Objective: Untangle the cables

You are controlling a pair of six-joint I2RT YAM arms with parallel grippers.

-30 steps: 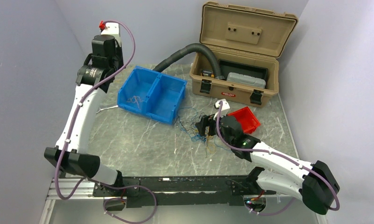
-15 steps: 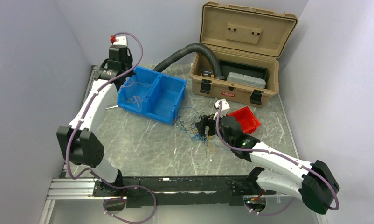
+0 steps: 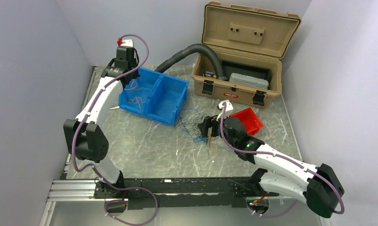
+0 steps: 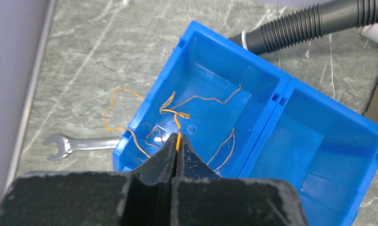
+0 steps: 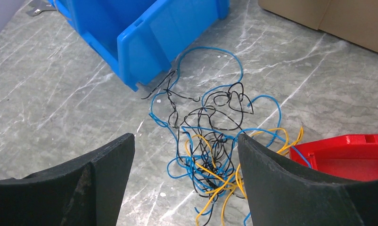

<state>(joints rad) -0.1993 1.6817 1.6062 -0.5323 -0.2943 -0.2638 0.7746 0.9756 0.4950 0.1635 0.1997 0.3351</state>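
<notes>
A wrench (image 4: 78, 143) lies left of the blue bin (image 4: 281, 84). The left gripper (image 4: 176, 141), fingers pressed together, pinches a yellow wire (image 4: 178, 128) over the bin's left compartment, where other yellow wires (image 4: 203, 99) lie. Right of the bin, a tangle (image 5: 210, 141) of blue, black and yellow wires rests on the table (image 5: 60, 94) under the wide-spread right gripper (image 5: 184, 141), touching a red tray (image 5: 347, 155).

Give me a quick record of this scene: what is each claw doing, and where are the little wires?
Left gripper: shut on a yellow wire, above the blue bin
Right gripper: open, hovering over the tangle
Tangle: blue, black and yellow wires on the table, between blue bin and red tray
Loose yellow wires: in the bin compartment nearer the wrench, one draped over its rim
Other compartment: empty
</notes>
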